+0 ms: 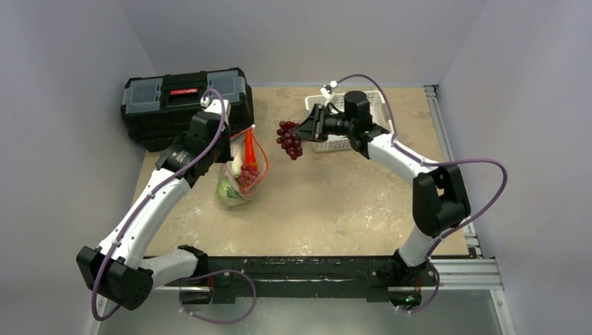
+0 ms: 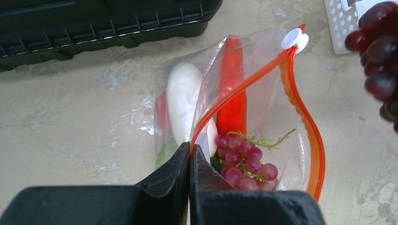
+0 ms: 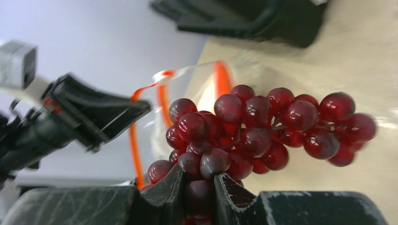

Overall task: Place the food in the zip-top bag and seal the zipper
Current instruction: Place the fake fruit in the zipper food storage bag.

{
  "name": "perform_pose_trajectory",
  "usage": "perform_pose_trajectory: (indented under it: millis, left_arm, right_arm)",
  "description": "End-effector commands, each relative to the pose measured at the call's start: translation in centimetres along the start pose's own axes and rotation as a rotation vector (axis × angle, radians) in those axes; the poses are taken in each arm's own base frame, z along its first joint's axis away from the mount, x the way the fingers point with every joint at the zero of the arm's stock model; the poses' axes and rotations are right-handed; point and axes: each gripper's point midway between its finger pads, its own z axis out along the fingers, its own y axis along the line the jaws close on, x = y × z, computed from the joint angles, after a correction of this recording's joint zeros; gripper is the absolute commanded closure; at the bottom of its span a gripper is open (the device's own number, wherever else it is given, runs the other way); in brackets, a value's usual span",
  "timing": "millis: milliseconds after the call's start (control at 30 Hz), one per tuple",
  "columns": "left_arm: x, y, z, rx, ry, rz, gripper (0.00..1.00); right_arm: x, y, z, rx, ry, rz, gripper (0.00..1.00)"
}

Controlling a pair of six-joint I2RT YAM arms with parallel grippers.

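Pale grey walls enclose a mottled beige desk (image 1: 335,202), on which a black ribbed plastic toolbox (image 1: 185,105) is set at the far left and a white slotted basket (image 1: 335,143) at the far middle. From its base, the left arm (image 1: 150,209) is stretched forward with the wrist bent down beside the toolbox, and its jaws are seen closed tight on the left side of the rim of the bag (image 2: 263,93). This clear, crinkly bag is found left of the desk's centre, and its mouth is held gaping, edged by the thin orange-red zipper (image 2: 302,117) with a round white slider (image 2: 294,39) at the far end. Inside are seen a smooth orange carrot (image 2: 232,93), a white bulb (image 2: 183,98), a second grape bunch (image 2: 246,161) with a green stem, and a green leafy piece (image 1: 227,190), which is half hidden by the jaws in the left wrist view. The right arm (image 1: 412,157) is folded at the elbow and reaches leftward in front of the basket. Its jaws are clamped on a glossy dark red grape bunch (image 3: 263,126), held in the air just right of the bag's mouth. Something red behind the bulb cannot be made out.
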Motion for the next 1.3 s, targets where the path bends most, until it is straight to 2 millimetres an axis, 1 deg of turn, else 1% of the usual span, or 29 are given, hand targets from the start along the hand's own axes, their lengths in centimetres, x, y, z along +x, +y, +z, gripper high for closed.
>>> perform_pose_trajectory:
  millis: [0, 133, 233, 300, 333, 433, 500, 633, 700, 933, 1000, 1100, 1233, 1267]
  left_arm:
    - [-1.5, -0.2, -0.6, 0.007, -0.053, -0.008, 1.00]
    - [-1.5, -0.1, -0.6, 0.005, -0.051, -0.009, 1.00]
    - [-1.5, -0.2, -0.6, 0.007, -0.052, -0.009, 1.00]
    - [-1.5, -0.2, -0.6, 0.008, -0.052, -0.009, 1.00]
    - [-1.5, -0.2, -0.6, 0.008, -0.053, -0.009, 1.00]
    - [-1.5, -0.2, -0.6, 0.009, -0.053, -0.009, 1.00]
    - [-1.5, -0.2, -0.5, 0.005, -0.052, -0.009, 1.00]
    - [-1.5, -0.2, -0.5, 0.004, -0.050, -0.006, 1.00]
    - [-1.5, -0.2, -0.5, 0.004, -0.051, -0.006, 1.00]
    - [-1.5, -0.1, -0.5, 0.003, -0.050, -0.007, 1.00]
    - [-1.5, -0.2, -0.6, 0.005, -0.052, -0.007, 1.00]
    - [-1.6, -0.2, -0.6, 0.008, -0.053, -0.007, 1.00]
    - [-1.6, -0.2, -0.7, 0.007, -0.055, -0.008, 1.00]
    - [-1.6, -0.1, -0.7, 0.006, -0.056, -0.008, 1.00]
  right_arm:
    - [1.9, 9.5, 0.4, -0.208, 0.121, -0.184, 1.00]
    - [5.6, 12.1, 0.7, -0.282, 0.269, -0.215, 1.00]
    - [8.1, 14.0, 0.5, -0.323, 0.336, -0.259, 1.00]
    - [9.4, 14.9, 0.3, -0.354, 0.373, -0.282, 1.00]
    - [9.9, 15.0, 0.2, -0.362, 0.389, -0.284, 1.00]
    - [11.2, 15.8, -0.2, -0.422, 0.439, -0.300, 1.00]
    - [11.6, 17.2, -0.6, -0.487, 0.446, -0.331, 1.00]
    - [11.3, 20.6, -1.9, -0.601, 0.420, -0.372, 1.00]
    - [11.2, 21.2, -2.1, -0.630, 0.416, -0.373, 1.00]
    - [11.3, 21.5, -1.9, -0.669, 0.429, -0.371, 1.00]
    - [11.4, 21.0, -1.4, -0.661, 0.434, -0.360, 1.00]
    - [11.7, 19.5, 0.0, -0.636, 0.448, -0.317, 1.00]
    - [12.1, 15.6, 3.6, -0.531, 0.480, -0.189, 1.00]
    - [12.1, 14.9, 4.3, -0.512, 0.486, -0.161, 1.00]
